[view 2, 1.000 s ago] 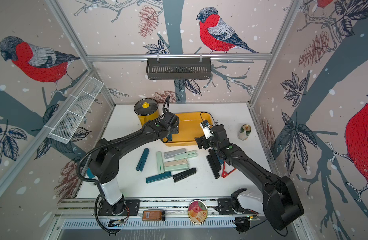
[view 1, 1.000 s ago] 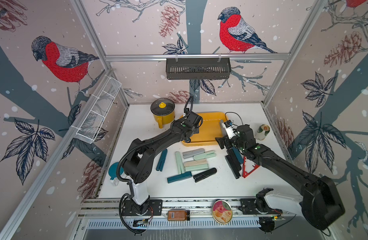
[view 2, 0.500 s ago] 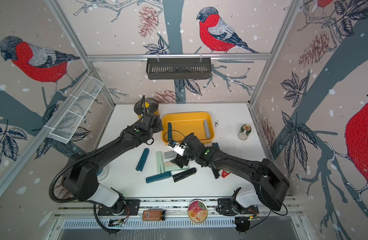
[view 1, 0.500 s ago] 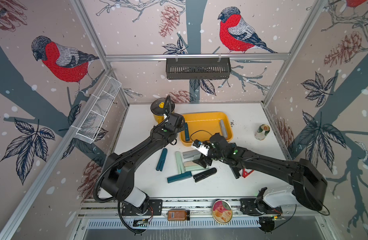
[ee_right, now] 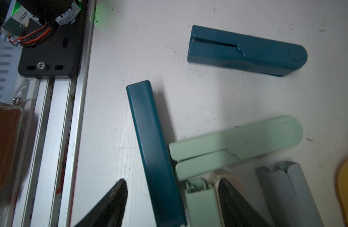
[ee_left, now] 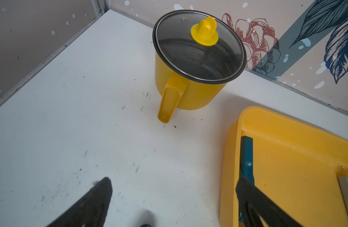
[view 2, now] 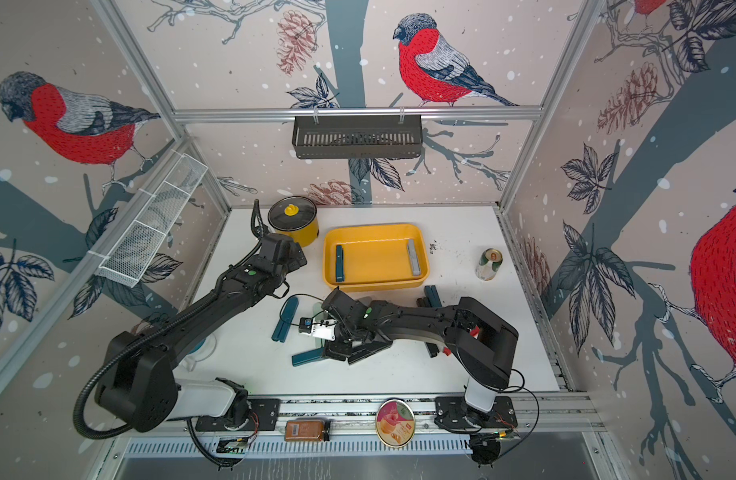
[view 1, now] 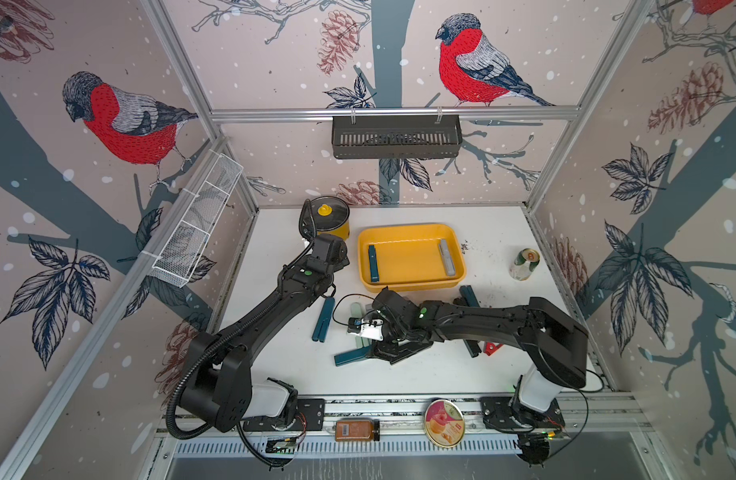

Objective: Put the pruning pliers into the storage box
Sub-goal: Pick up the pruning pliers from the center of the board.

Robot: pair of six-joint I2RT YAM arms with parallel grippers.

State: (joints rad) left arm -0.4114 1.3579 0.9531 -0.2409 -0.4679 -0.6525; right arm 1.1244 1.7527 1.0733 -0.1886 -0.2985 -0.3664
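The yellow storage box (view 1: 408, 230) (view 2: 374, 229) stands at the back middle of the table. Two pruning pliers lie in it, a teal one (view 1: 373, 262) and a grey one (view 1: 447, 257). More pliers lie in a pile in front of it. My right gripper (ee_right: 171, 180) is low over that pile, open, with a teal plier (ee_right: 153, 147) and a short mint one (ee_right: 200, 204) between its fingers. A long mint plier (ee_right: 238, 141) and a grey one (ee_right: 287, 192) lie beside them. My left gripper (ee_left: 173, 179) is open and empty, beside the box's (ee_left: 287, 157) left rim.
A yellow lidded pot (view 1: 331, 216) (ee_left: 196, 59) stands left of the box. A can (view 1: 524, 264) stands at the right. Teal (view 1: 322, 320), black (view 1: 470, 347) and red (view 1: 492, 348) pliers lie around the pile. A jar (view 1: 356, 430) and tin (view 1: 444, 423) sit on the front rail.
My right arm swung from the box's right end down to the pile, its jaws narrowing. My left arm drew back from over the box to its left side.
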